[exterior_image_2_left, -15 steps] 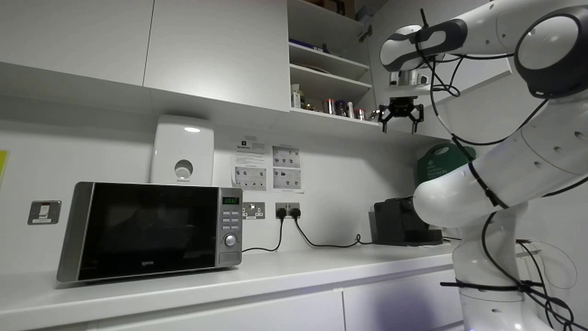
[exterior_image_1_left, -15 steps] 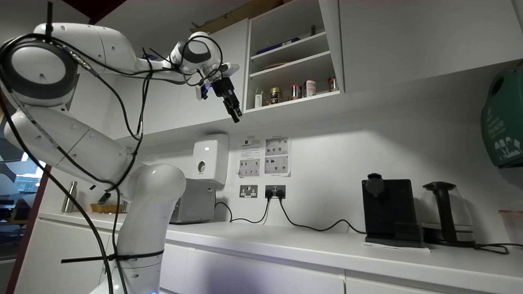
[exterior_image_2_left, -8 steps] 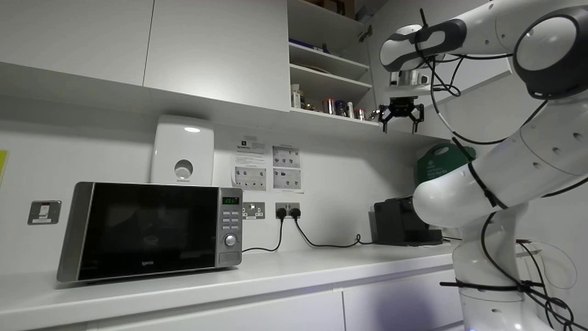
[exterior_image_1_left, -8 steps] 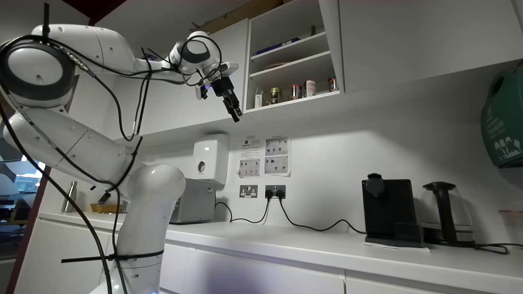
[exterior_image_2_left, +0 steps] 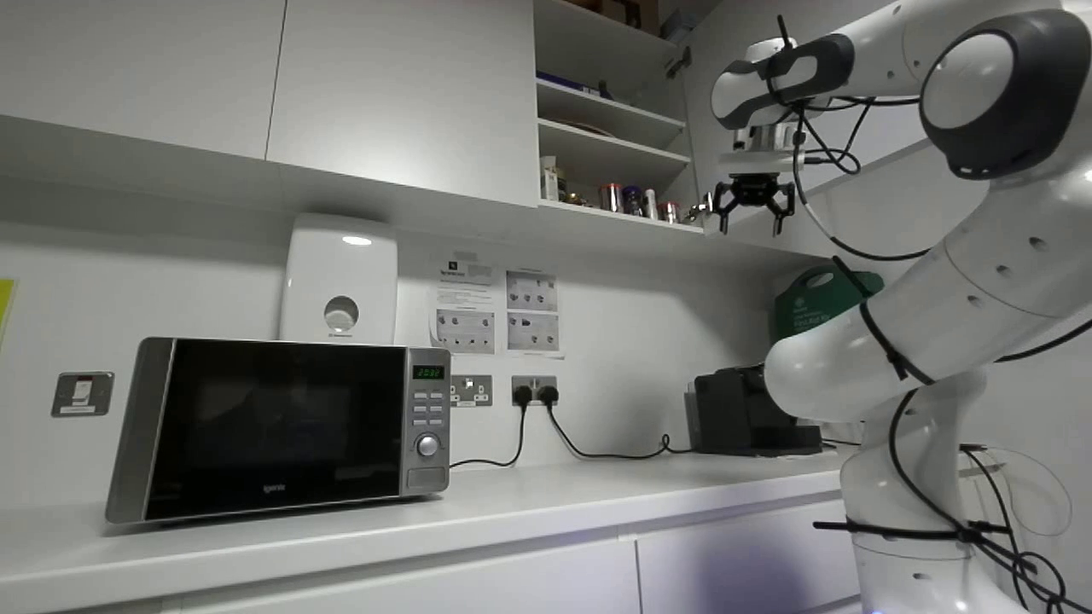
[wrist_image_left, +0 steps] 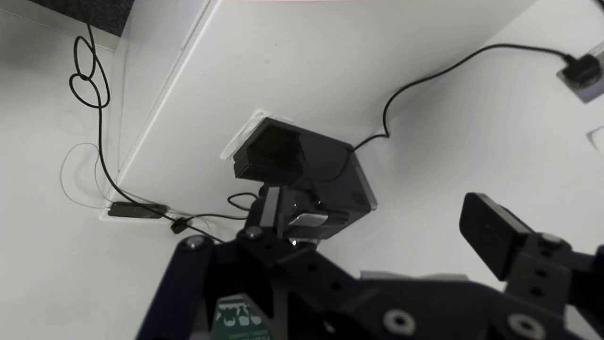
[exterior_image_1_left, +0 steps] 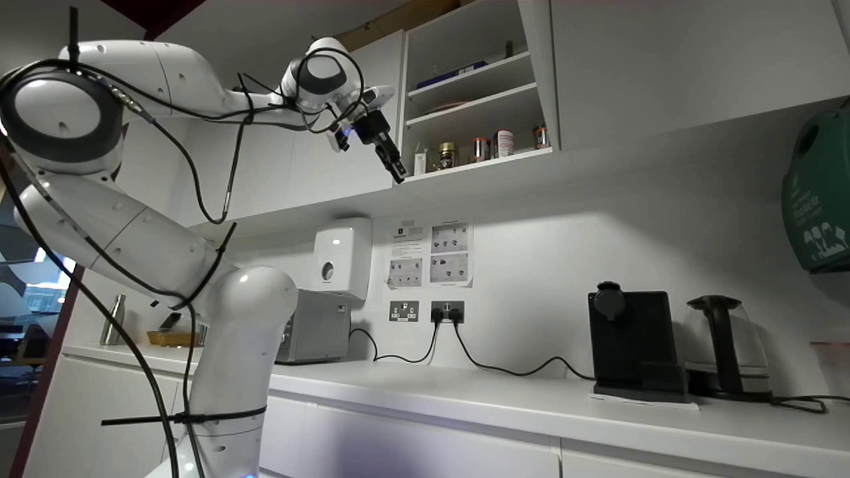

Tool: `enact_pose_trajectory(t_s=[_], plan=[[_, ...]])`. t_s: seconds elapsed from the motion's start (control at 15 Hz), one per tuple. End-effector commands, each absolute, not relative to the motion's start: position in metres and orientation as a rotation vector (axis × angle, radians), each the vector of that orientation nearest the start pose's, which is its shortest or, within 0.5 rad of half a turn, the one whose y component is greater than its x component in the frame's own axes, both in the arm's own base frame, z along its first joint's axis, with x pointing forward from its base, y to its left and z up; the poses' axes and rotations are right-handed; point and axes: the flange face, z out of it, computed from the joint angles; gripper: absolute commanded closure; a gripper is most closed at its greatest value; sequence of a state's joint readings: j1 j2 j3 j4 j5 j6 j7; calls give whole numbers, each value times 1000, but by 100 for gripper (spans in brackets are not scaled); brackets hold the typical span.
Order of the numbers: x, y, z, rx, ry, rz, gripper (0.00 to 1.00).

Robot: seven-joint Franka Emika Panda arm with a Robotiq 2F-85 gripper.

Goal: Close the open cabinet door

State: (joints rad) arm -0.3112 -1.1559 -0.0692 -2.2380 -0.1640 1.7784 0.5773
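The cabinet door is a plain white panel, swung wide open. It shows as a narrow strip at the cabinet's right in an exterior view (exterior_image_1_left: 536,26) and as a broad face behind the arm in an exterior view (exterior_image_2_left: 891,128). The open cabinet (exterior_image_1_left: 478,166) has shelves holding jars. My gripper shows in both exterior views (exterior_image_1_left: 400,178) (exterior_image_2_left: 751,228), out in front of the cabinet near its bottom height, pointing down. It is open and empty, apart from the door on its inner-face side; the exact gap is unclear. The wrist view shows the spread fingers (wrist_image_left: 382,219); the door is out of that view.
A neighbouring closed white cabinet front (exterior_image_1_left: 690,60) stands right of the opening. Below are the counter (exterior_image_1_left: 478,392), a black coffee machine (exterior_image_1_left: 631,345), a kettle (exterior_image_1_left: 727,345) and a microwave (exterior_image_2_left: 281,426). A green first aid kit (exterior_image_2_left: 823,298) hangs on the side wall.
In the last half second my gripper has risen a little and shifted slightly right in both exterior views. The arm's links have turned with it. The door has not moved.
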Motion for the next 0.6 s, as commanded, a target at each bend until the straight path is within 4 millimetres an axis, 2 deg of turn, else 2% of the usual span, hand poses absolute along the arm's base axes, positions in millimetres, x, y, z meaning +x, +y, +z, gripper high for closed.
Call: enact_pose_trajectory(t_s=[0.0, 0.27, 0.53], plan=[[157, -147, 801, -2452, 1573, -1150, 0], [142, -183, 826, -2287, 1714, -1215, 0], [116, -187, 848, -2122, 1787, -1375, 0]])
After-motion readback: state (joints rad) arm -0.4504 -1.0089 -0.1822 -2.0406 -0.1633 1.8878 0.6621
